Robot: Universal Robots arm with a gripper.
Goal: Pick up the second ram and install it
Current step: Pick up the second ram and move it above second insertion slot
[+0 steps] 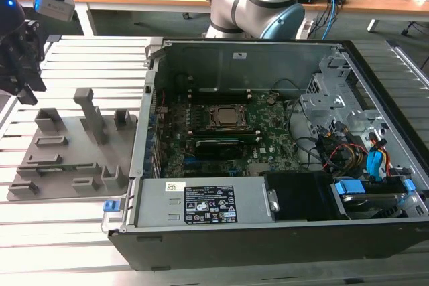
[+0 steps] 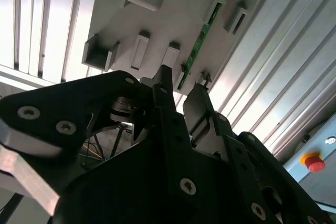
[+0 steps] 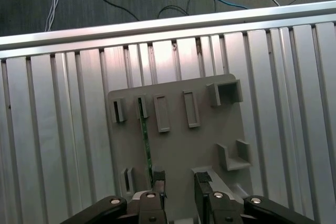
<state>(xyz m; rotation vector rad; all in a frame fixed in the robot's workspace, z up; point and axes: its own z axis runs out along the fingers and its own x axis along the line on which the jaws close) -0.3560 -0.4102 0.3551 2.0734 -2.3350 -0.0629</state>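
- The fingers [image 3: 202, 182] are seen parted with a clear gap between them, and nothing is held.
- The second ram [image 3: 146, 145] is stood on its long edge in a slot of the grey holder tray [image 3: 210, 145], below and ahead of the fingers; in the second wrist view the green stick [image 2: 198, 45] is seen just beyond the tips of the fingers [image 2: 169, 114], apart from them.
- In the first wrist view the stick is lined up with one finger rather than with the gap, so the gap is judged to need centring over the thin top edge before any descent.
- The grip is best taken across the two flat faces, near the middle of the stick's length, so that it is lifted level and not twisted in its slot.
- The raised blocks of the tray beside the stick should be cleared by both fingers; a straight, vertical approach is advised.
- The slatted counter [image 3: 52, 129] carries the tray, and the open computer case [image 1: 268, 249] is well apart from the fingers.
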